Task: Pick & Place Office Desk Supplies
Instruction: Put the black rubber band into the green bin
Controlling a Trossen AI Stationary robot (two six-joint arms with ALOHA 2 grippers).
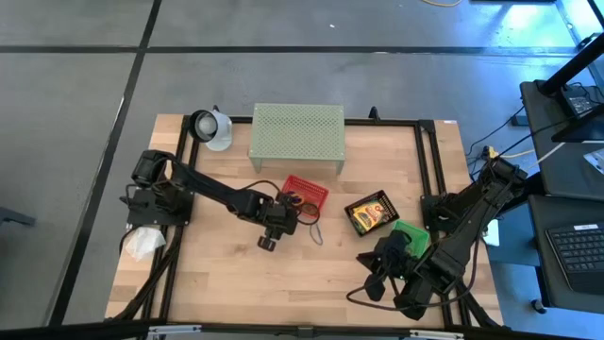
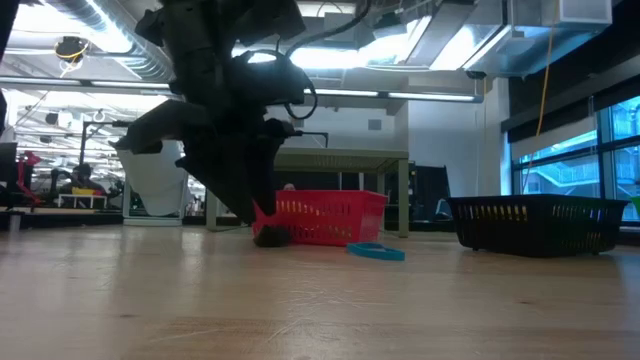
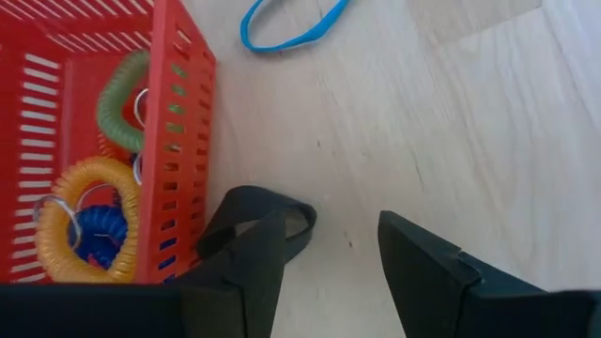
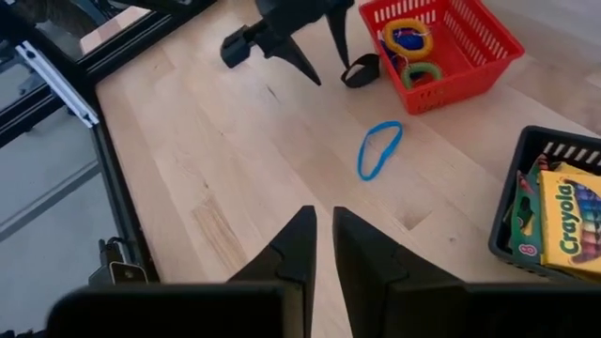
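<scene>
- Fingers of the left gripper (image 3: 324, 268) straddle open beside a black loop (image 3: 272, 211) touching the red basket (image 3: 178, 113).
- Closing off-centre could miss it or snag the basket wall.
- Farther off, a blue loop (image 4: 378, 148) lies loose; the right gripper (image 4: 324, 246) waits, nearly closed, empty.

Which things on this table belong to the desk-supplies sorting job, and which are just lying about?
Job: crayon boxes in the black basket; coiled loops in the red basket; blue loop on the wood; black loop by the left end effector.
Lying about: pale green perforated shelf; white wad.
</scene>
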